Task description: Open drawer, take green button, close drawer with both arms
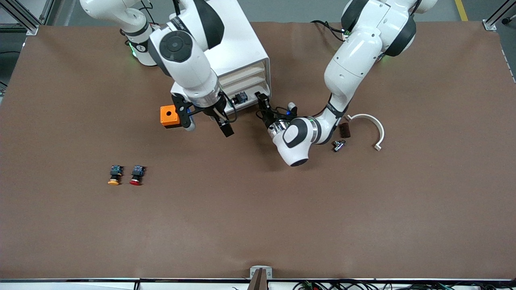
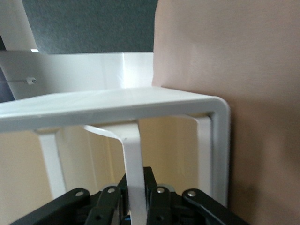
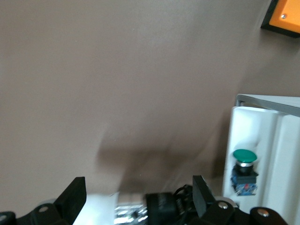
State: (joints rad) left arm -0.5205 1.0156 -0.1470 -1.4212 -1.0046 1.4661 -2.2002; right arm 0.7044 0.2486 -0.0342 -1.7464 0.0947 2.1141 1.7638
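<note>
Left gripper [image 1: 263, 105] is closed on the thin white pull tab [image 2: 132, 173] at the front of the drawer [image 1: 246, 105], at the cabinet's [image 1: 242, 52] corner toward the left arm's end. Right gripper [image 1: 207, 123] hangs with fingers spread wide and nothing between them, over bare brown mat [image 1: 258, 209] just in front of the drawer.

Cabinet: smooth white plastic, rounded edges, beige fronts. Drawer is pulled out; the button [image 3: 244, 169], glossy green dome cap, lies in its shallow white tray.

Left wrist view alone shows the tab pinched between the black fingers [image 2: 154, 197]. Right wrist view alone shows the green cap; the front view gives only a dark body there.

Orange box [image 1: 169, 116] sits beside the right gripper. Mat nearer the camera lies open; yellow-capped [image 1: 115, 175] and red-capped [image 1: 137, 175] buttons rest well apart from the cabinet.
</note>
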